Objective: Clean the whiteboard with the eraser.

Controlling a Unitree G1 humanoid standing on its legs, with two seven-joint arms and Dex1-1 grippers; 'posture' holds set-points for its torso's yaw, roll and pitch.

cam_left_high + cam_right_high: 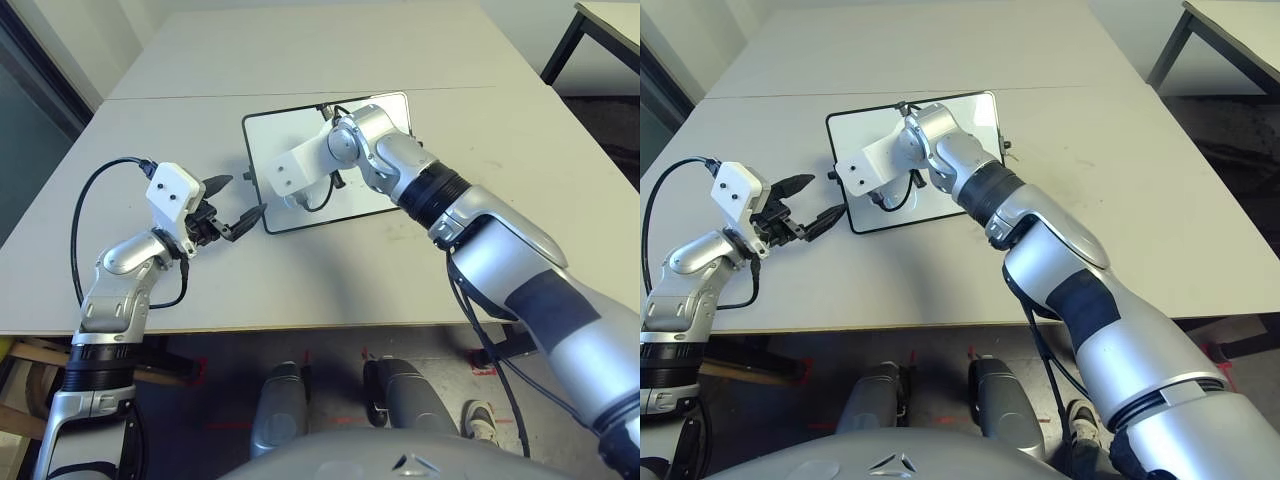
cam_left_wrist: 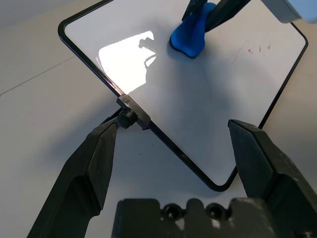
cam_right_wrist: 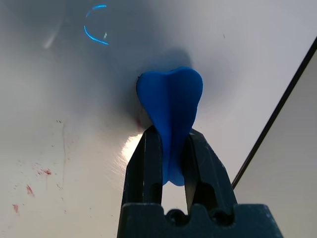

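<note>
The whiteboard (image 1: 280,135) lies flat in the middle of the table, black-framed, with faint red marks (image 3: 44,172) left near one corner. My right gripper (image 3: 171,136) is shut on the blue eraser (image 3: 171,104) and presses its end onto the board's surface. In the left wrist view the eraser (image 2: 190,34) stands on the board with the right fingers above it. My left gripper (image 1: 243,197) is open at the board's near left edge. One of its fingers (image 2: 99,153) rests beside the small side knob (image 2: 132,111), and the other hangs over the board's near corner.
The board sits on a pale grey table (image 1: 200,290) whose front edge runs just past my left forearm. A seam (image 1: 160,97) crosses the table behind the board. A second table (image 1: 610,20) stands at the far right. A black cable (image 1: 80,215) loops off my left wrist.
</note>
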